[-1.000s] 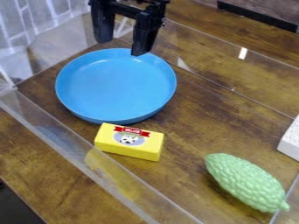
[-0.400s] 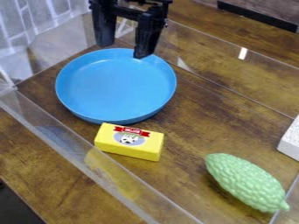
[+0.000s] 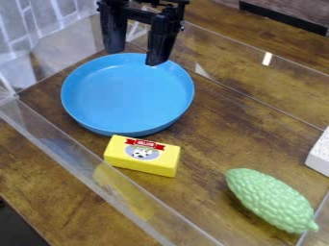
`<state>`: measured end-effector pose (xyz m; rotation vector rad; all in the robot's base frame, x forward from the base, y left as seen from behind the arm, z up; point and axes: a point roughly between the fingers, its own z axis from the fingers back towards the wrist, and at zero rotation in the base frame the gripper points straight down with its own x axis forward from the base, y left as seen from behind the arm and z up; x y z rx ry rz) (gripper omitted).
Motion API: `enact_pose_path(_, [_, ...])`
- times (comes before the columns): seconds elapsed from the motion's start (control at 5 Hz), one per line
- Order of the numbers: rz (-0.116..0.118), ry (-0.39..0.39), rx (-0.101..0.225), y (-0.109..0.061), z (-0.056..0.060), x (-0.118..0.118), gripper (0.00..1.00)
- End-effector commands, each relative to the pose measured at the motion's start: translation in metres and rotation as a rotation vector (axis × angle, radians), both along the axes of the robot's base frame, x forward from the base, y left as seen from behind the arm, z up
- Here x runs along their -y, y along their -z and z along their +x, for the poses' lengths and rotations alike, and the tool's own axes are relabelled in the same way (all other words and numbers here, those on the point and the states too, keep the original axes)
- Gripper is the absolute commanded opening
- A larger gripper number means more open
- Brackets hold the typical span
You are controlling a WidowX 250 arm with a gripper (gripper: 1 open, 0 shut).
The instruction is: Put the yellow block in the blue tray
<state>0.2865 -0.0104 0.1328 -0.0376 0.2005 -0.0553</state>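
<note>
No real change over the last second: gripper (image 3: 138, 48) parked as before above the far rim of the blue tray (image 3: 90, 113), jaws spread wide, nothing between them. Yellow block (image 3: 142, 156) untouched, flat on the table (image 3: 232, 106) just beside the tray's near rim, label up. So no progress yet; pickup apparently not begun, with a reach toward the near side across the tray needed first.

Block: small, brick-shaped, crisp edges, flat faces, red and white label with a small picture on top; probably rigid and easy to pinch across its short sides. Tray: round, shallow, smooth glossy blue plastic, raised rim, far wider than the block, empty. Near right: a bumpy green oval object (image 3: 271, 199), pebbled skin, well apart from the block. Table: dark wood grain, with what looks like a clear glossy sheet across it catching reflections. At far right edge, a white object (image 3: 320, 154), mostly cut off.
</note>
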Motion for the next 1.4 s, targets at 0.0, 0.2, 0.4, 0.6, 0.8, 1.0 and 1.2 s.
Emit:
enact_pose_path(0.0, [-0.008,-0.032,0.023,-0.009,0.003,-0.011,1.00])
enact_pose_path(0.2, [-0.012,-0.031,0.017,-0.009,0.003,-0.012,1.00])
enact_pose_path(0.4, [0.012,-0.010,0.012,-0.011,0.006,-0.012,1.00])
enact_pose_path(0.6, [0.034,0.008,0.011,-0.013,0.010,-0.011,1.00])
enact_pose_path(0.8, [0.046,0.031,0.002,-0.011,0.013,-0.007,1.00])
enact_pose_path(1.0, [0.050,0.045,-0.003,-0.009,0.014,-0.002,1.00])
enact_pose_path(1.2, [0.026,0.038,-0.006,-0.012,0.011,0.000,1.00])
